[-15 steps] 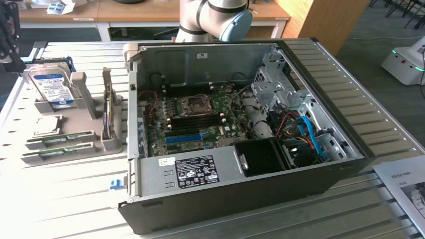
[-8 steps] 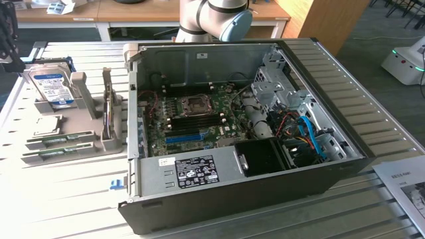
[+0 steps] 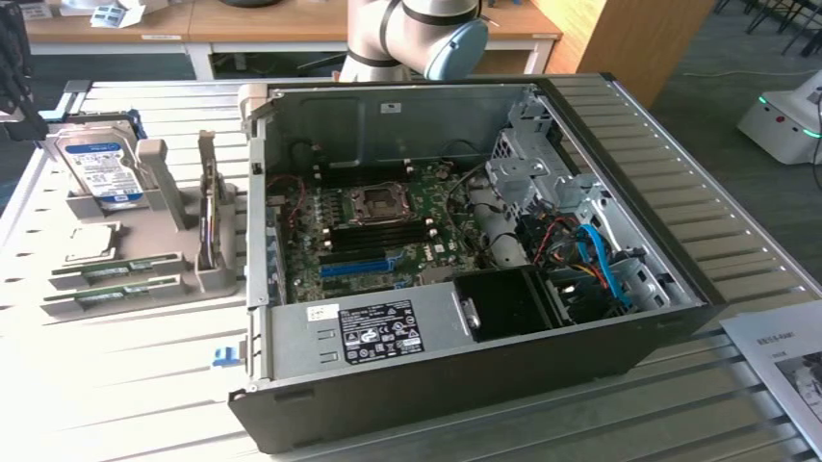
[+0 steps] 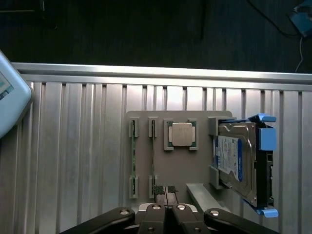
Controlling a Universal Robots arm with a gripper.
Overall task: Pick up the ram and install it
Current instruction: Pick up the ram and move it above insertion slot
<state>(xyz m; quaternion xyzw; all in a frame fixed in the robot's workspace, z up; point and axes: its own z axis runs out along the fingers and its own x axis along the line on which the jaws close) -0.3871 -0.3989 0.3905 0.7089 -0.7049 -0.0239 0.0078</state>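
Two green ram sticks stand on edge in slots of a grey holder plate (image 4: 168, 165); one ram (image 4: 152, 156) is closest to my gripper, the other ram (image 4: 133, 157) is one slot further out. In the exterior view the same sticks (image 3: 122, 268) lie at the left, beside the open computer case (image 3: 463, 385). My gripper (image 4: 165, 190) hovers above the holder's edge, just off the end of the nearer stick. Its fingertips are pressed together with nothing between them. The arm's base (image 3: 411, 38) rises behind the case.
A blue-labelled hard drive (image 4: 236, 161) and a silver processor chip (image 4: 183, 135) share the holder. Inside the case lies the motherboard (image 3: 372, 231) with dark memory slots (image 3: 379, 219) and a blue slot strip (image 3: 353, 265). The ribbed metal table (image 4: 73, 146) ends at a bright edge.
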